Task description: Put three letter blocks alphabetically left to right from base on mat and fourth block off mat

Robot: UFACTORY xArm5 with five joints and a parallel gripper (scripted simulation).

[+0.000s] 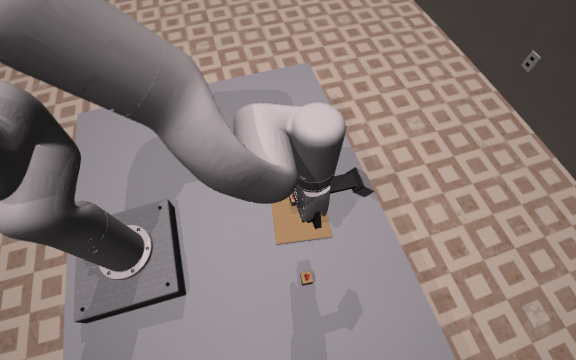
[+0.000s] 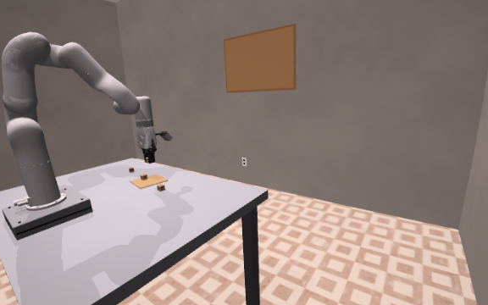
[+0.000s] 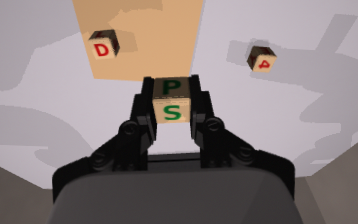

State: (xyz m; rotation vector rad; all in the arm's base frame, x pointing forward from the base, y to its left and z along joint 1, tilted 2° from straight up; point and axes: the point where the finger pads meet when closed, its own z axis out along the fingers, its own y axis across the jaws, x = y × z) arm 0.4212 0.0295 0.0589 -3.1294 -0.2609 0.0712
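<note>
Green P and S are showing on one letter cube (image 2: 146,160) (image 3: 172,102); from it in the wrist view, red D is marking a cube at ten o'clock (image 1: 293,199) (image 2: 143,176) (image 3: 103,46), red A or 4 another at two (image 1: 306,278) (image 2: 161,187) (image 3: 262,60).

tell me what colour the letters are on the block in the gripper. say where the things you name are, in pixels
Green on the held block (image 3: 172,111); the wrist view shows it best.

Pale grey robot arm with black gripper
The arm (image 1: 103,75) (image 2: 19,80) has smooth, rounded casings with fine seams; its gripper (image 1: 313,220) (image 2: 149,160) (image 3: 172,89) has black linked fingers with round pivots. Near one desk edge, a white flange (image 1: 146,250) (image 2: 63,200) ringed with dark screws meets a square grey base plate (image 1: 160,209) (image 2: 84,202), black-sided, with dark holes near its corners.
</note>
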